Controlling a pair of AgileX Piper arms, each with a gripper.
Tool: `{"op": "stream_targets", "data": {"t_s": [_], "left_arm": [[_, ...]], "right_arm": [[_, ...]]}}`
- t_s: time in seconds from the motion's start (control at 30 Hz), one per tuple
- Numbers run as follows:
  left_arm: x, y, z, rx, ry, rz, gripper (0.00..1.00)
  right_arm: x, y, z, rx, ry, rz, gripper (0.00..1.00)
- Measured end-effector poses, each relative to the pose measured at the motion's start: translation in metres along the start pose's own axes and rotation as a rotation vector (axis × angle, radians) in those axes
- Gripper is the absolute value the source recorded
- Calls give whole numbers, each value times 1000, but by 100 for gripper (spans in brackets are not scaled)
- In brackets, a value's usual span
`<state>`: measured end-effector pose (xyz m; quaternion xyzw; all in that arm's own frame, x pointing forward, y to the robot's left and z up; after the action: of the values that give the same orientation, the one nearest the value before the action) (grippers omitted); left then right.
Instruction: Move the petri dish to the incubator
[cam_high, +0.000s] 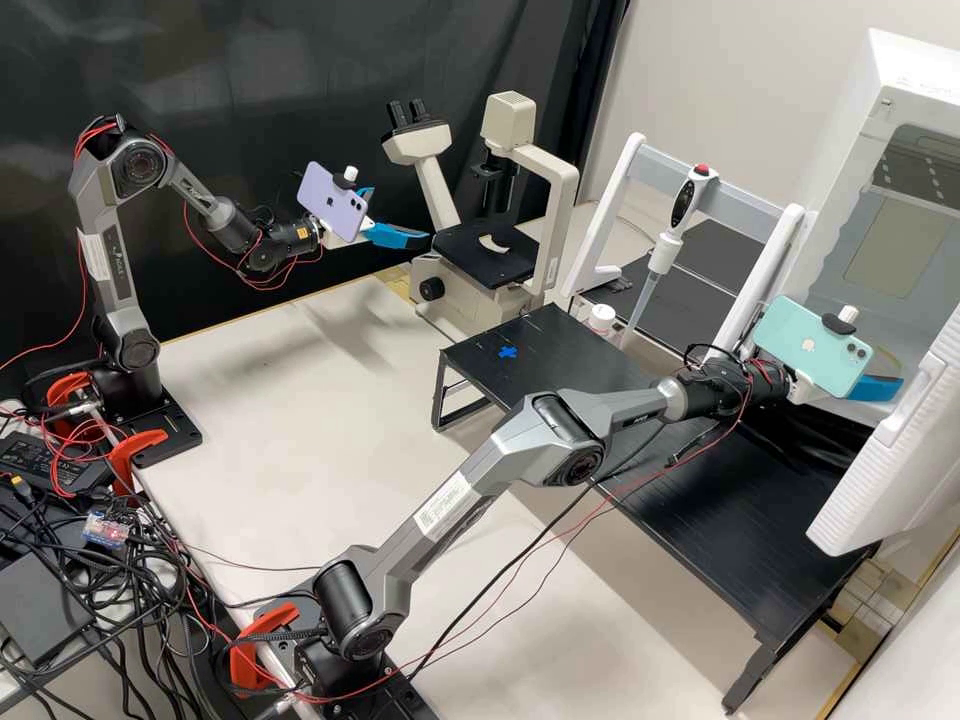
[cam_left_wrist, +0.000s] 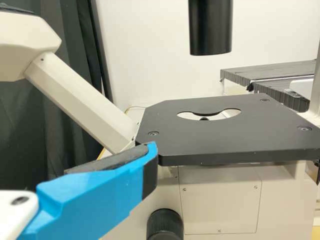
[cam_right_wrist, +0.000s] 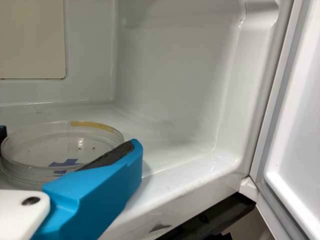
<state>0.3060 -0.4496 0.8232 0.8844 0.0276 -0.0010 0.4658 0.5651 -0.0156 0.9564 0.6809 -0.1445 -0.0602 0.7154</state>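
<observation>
fingers of the right gripper (cam_high: 878, 388) sit on either side of the dish (cam_right_wrist: 35, 145) and are still open, though one is barely in sight at the right wrist view's edge. the dish is clear, with a yellowish strip on its rim, and is inside the incubator (cam_high: 915, 70), near its open front. the left gripper (cam_high: 402, 215), fingers spread, is near the microscope (cam_high: 515, 120).

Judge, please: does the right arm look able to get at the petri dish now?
Probably yes: the incubator door stands open, and the right gripper is at the dish inside.
</observation>
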Motion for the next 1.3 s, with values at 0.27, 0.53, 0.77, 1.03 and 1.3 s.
{"op": "stream_targets", "data": {"t_s": [0.27,0.53,0.77,1.03,1.3], "left_arm": [[0,0,0,0,0,0,100],[0,0,0,0,0,0,100],[0,0,0,0,0,0,100],[0,0,0,0,0,0,100],[0,0,0,0,0,0,100]], "right_arm": [[-5,0,3,-15,-1,-12,100],[-32,16,12,16,-49,-45,100],[-68,31,17,43,-97,-70,100],[-119,35,19,69,-147,-109,100],[-198,24,30,10,-201,-180,100]]}}
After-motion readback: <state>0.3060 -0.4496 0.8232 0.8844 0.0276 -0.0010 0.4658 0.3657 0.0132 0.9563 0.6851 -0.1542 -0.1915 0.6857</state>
